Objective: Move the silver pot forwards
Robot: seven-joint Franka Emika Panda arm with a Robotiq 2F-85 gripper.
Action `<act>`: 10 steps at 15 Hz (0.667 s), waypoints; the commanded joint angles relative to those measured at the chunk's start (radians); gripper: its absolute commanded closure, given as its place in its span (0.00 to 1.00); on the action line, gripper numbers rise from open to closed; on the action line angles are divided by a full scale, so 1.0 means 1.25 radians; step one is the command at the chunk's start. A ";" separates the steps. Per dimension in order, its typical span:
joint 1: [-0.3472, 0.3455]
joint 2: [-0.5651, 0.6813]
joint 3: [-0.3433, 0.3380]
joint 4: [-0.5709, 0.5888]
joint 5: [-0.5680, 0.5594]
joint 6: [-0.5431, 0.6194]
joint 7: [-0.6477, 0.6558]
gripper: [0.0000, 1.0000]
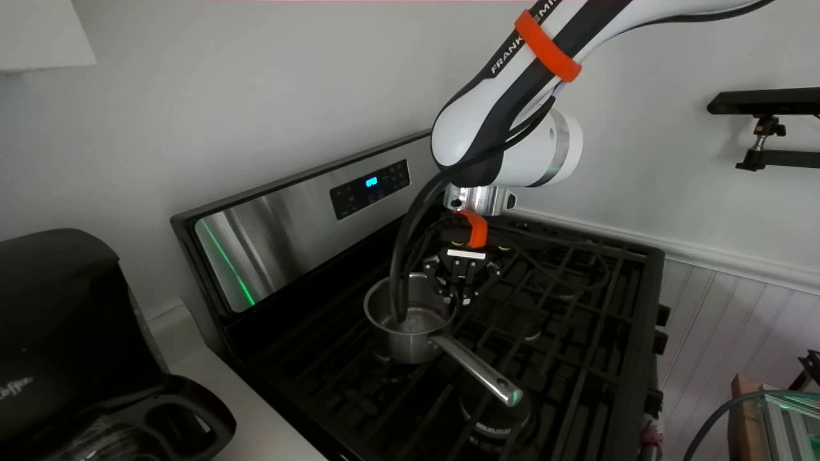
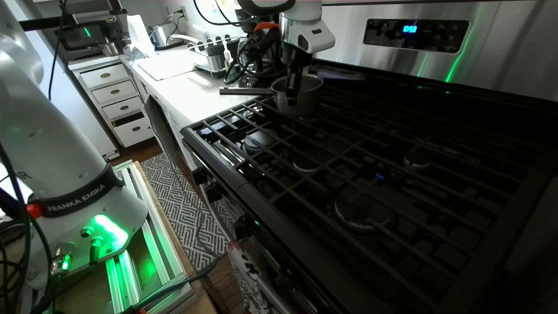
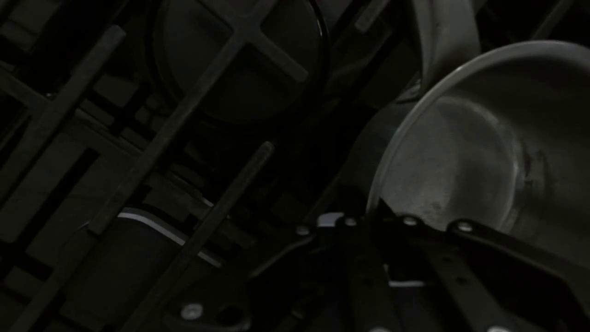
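The silver pot (image 1: pixel 410 346) is at the rear burner beside the counter end of the black stove, upright, and also shows in an exterior view (image 2: pixel 308 101). I cannot tell whether it rests fully on the grate. Its long handle (image 1: pixel 477 370) points toward the stove's front counter-side corner. My gripper (image 1: pixel 457 299) points down at the pot's rim, also seen in an exterior view (image 2: pixel 293 97). In the wrist view, the gripper (image 3: pixel 372 213) has one dark finger inside the pot (image 3: pixel 454 152) and one outside, closed on the rim. The fingertips are dark and partly hidden.
Black grates (image 2: pixel 305 187) cover the stove. The steel control panel (image 1: pixel 288 224) rises behind the pot. A robot cable (image 1: pixel 410 237) hangs in front of the pot in an exterior view. A black coffee maker (image 1: pixel 64 333) stands on the white counter (image 2: pixel 192 93) beside the stove.
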 commanded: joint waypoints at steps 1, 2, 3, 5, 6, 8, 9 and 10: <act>0.004 0.004 -0.008 0.014 -0.001 -0.023 0.013 0.98; 0.004 -0.002 -0.008 0.012 -0.001 -0.028 0.012 0.98; 0.003 -0.013 -0.009 0.006 -0.004 -0.039 0.010 0.98; 0.001 -0.031 -0.013 -0.008 -0.014 -0.055 0.005 0.98; 0.000 -0.040 -0.016 -0.018 -0.021 -0.061 0.005 0.98; -0.003 -0.057 -0.022 -0.033 -0.026 -0.081 -0.002 0.98; -0.006 -0.066 -0.025 -0.039 -0.024 -0.093 -0.012 0.98; -0.007 -0.075 -0.028 -0.047 -0.029 -0.100 -0.017 0.98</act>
